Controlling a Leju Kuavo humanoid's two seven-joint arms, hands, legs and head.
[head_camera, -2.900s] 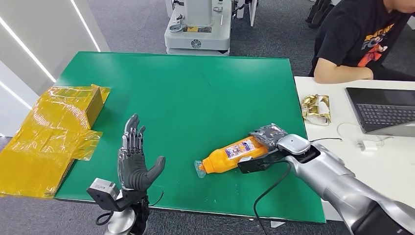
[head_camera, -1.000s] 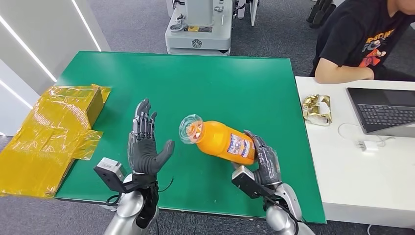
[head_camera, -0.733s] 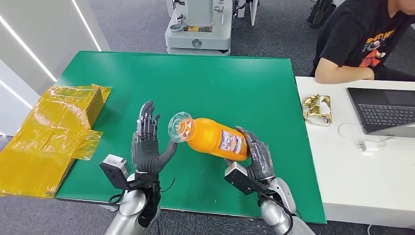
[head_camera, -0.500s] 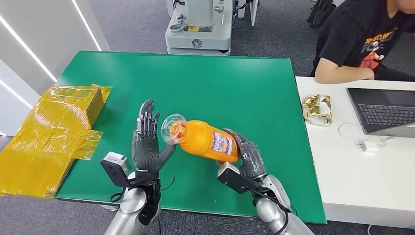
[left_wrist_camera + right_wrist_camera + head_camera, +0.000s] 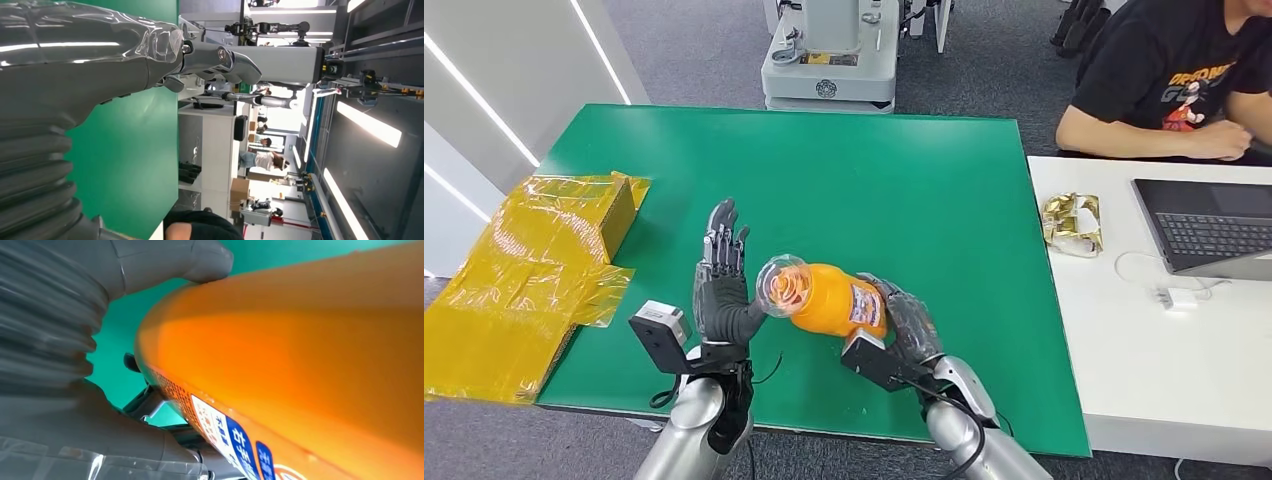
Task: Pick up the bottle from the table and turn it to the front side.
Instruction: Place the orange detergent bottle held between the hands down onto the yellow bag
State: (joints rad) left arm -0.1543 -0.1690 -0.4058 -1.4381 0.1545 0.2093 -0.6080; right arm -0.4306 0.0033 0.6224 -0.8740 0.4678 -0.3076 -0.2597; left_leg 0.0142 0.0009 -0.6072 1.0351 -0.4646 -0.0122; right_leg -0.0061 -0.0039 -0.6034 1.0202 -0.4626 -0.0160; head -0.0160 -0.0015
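The right robot hand [image 5: 902, 325] holds the orange bottle [image 5: 824, 298] above the green bench [image 5: 824, 180], with its fingers wrapped around the lower part of the bottle body, near the label. The bottle is lifted off the bench surface and lies almost horizontal, a little tilted, and its clear cap end [image 5: 782, 285] points to the robot's left side. In the right wrist view the bottle [image 5: 300, 355] is very close, and the thick grey thumb [image 5: 165, 262] presses on its orange side while the label with blue marks is at the lower side of the picture. The left robot hand [image 5: 721, 290] stands upright just beside the cap end, with the palm turned to the bottle and the fingers straight and apart; it holds nothing, and I cannot tell if the thumb touches the cap. On the left edge of the bench there is a box wrapped in yellow film [image 5: 534, 270]. To the right stands a white desk [image 5: 1144, 330] with a laptop [image 5: 1209, 225] and a crumpled golden wrapper [image 5: 1072, 222], and a person in a black T-shirt [image 5: 1174, 75] sits behind it.
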